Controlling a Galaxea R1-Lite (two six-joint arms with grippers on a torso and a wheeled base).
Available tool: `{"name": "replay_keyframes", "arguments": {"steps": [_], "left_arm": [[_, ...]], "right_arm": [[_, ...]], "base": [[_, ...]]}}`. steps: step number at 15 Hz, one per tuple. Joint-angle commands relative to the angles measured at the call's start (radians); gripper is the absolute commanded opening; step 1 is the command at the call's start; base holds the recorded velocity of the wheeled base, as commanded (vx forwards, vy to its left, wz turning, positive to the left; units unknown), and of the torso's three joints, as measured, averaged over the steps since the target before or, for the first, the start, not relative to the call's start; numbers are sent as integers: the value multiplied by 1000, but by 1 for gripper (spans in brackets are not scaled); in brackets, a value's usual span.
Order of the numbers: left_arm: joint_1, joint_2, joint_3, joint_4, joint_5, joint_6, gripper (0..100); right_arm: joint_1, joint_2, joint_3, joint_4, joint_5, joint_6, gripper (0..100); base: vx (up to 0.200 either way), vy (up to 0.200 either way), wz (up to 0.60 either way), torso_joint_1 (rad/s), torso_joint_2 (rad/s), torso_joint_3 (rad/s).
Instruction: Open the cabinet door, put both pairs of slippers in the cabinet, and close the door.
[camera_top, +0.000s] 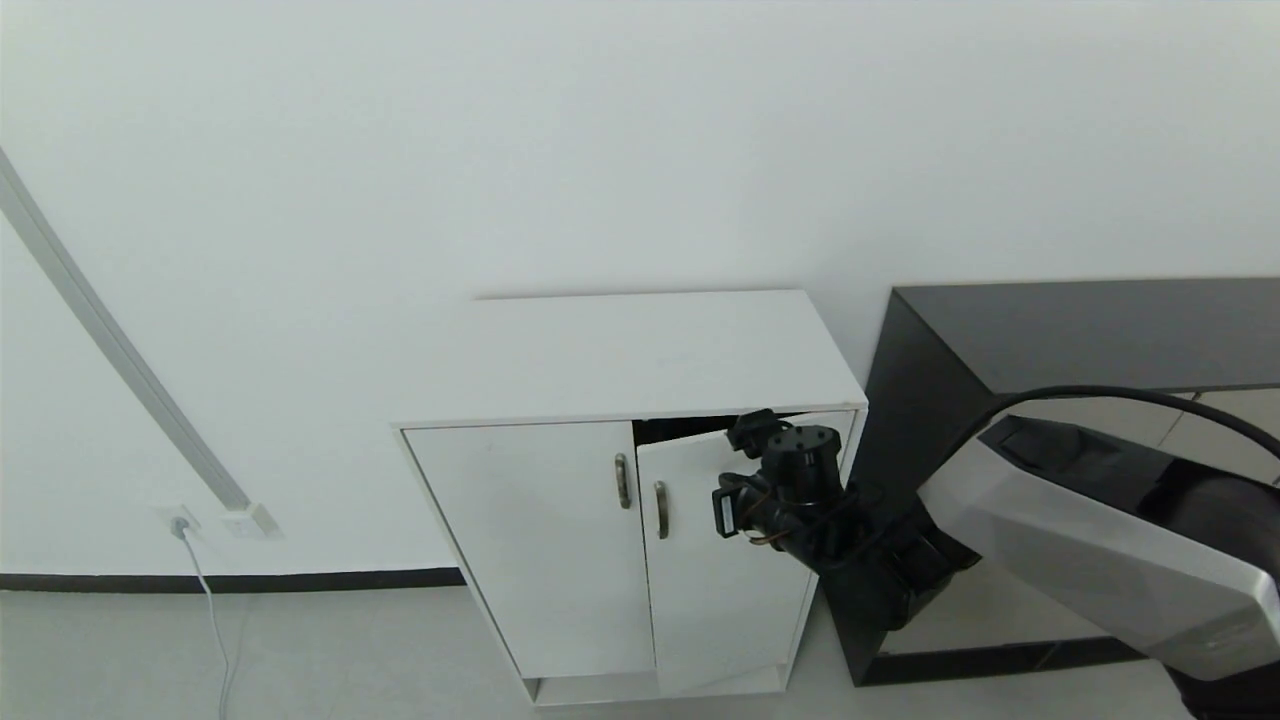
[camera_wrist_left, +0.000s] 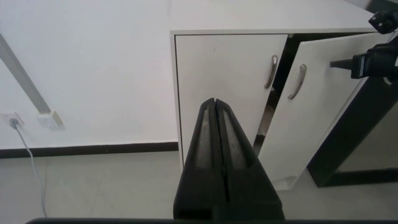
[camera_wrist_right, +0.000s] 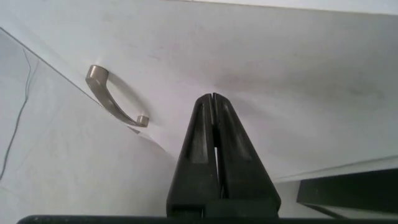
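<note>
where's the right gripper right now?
Head view, right side: the right gripper is shut, at the ajar right door outer face, just beside its handle.

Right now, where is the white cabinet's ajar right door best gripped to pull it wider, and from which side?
Grip the curved metal handle of the white right door from the front, right gripper fingers either side of its upright bar. It bows off the panel beside the free edge, likely giving good leverage.
</note>
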Motion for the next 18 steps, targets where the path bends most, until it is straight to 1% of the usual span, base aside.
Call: {"name": "replay_keyframes", "arguments": {"steps": [1,10,18], "left_arm": [[0,1,0,0,0,0,0],[0,1,0,0,0,0,0],[0,1,0,0,0,0,0]], "right_arm": [[-7,28,-44,9,0,1,0],[-30,44,-127,29,0,1,0],[-30,48,-141,29,0,-2,0]], "base": [[0,0,0,0,0,0],[0,0,0,0,0,0],[0,0,0,0,0,0]]}}
